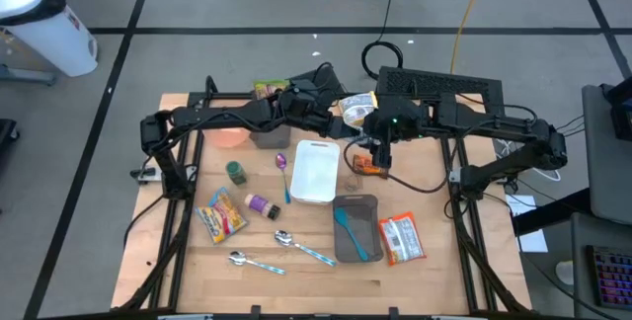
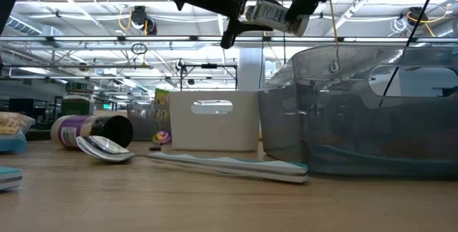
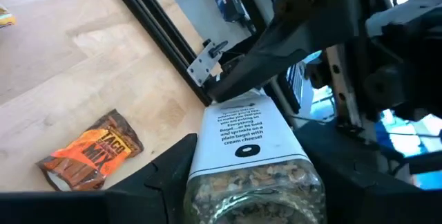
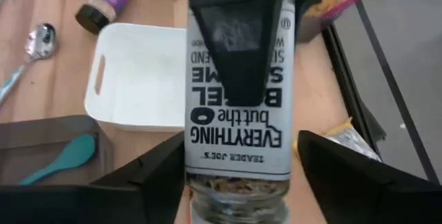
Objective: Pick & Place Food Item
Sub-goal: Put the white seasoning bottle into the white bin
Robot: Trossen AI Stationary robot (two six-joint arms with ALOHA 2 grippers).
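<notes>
Seasoning jar point(image 4: 238, 113), labelled "Everything but the Bagel Sesame": raised in the air over the back centre of the surface point(image 1: 178, 261), between both pincers.

Left pincer point(image 3: 248, 179): pinching the seasoning jar, one finger lying across the label.

Right pincer point(image 4: 238, 165): flanking the same jar at its opposite end; whether spread or pressing cannot be told.

Grey bin point(image 1: 357, 200): near the front right, holding a teal spoon point(image 1: 351, 233).

White bin point(image 1: 316, 172): just behind the grey bin, below the jar.

Red-and-white packet point(image 1: 401, 238): beside the grey bin.

Taco mix packet point(image 3: 90, 155): flat on the surface beside the white bin.

Purple-labelled spice jar point(image 1: 262, 204): lying on its side, left of the white bin.
</notes>
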